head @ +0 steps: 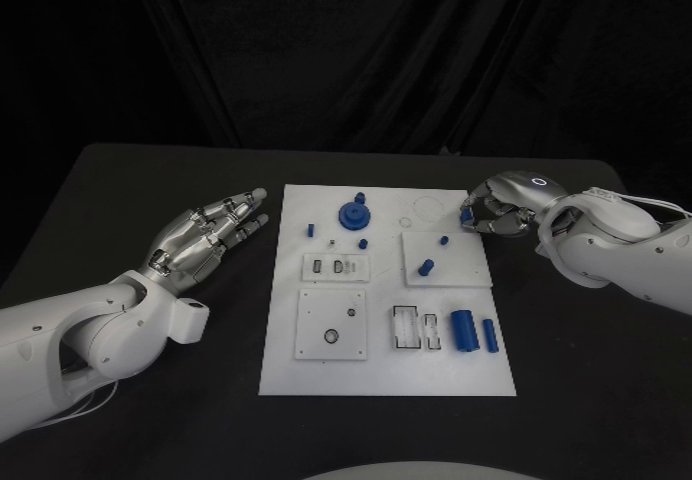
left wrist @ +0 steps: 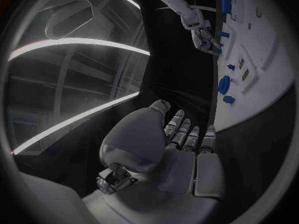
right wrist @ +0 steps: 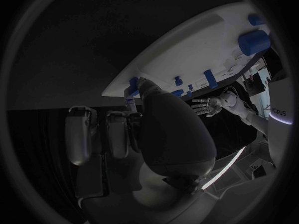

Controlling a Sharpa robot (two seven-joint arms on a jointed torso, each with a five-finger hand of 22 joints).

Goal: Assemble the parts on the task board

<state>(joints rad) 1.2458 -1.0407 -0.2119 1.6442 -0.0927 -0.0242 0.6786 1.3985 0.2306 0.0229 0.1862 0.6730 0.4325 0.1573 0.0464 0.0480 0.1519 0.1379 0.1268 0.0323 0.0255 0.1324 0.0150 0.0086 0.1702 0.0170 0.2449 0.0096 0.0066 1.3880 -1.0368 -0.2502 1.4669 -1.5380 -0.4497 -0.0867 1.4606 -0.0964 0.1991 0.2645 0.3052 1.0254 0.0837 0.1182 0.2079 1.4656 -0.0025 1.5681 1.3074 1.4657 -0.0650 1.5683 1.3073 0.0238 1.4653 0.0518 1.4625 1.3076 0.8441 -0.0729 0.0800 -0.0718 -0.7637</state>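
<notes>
The white task board (head: 283, 300) lies in the middle of the black table. A blue round knob (head: 355, 213) stands near its far edge, and small blue pegs (head: 426, 267) stand around the middle. Two blue cylinders (head: 464, 331) lie at its near right. My right hand (head: 508, 204) is at the board's far right edge with its fingers curled, pinching a small blue part (head: 467, 213), which also shows in the right wrist view (right wrist: 132, 83). My left hand (head: 216, 232) hovers left of the board, fingers stretched apart and holding nothing; the left wrist view shows the same hand (left wrist: 187, 139).
A raised white plate (head: 447, 278) sits on the board's right half, and another square plate (head: 330, 325) with a hole at its near left. Small slotted fixtures (head: 333, 267) sit mid-board. Bare black table (head: 577, 380) lies on both sides of the board.
</notes>
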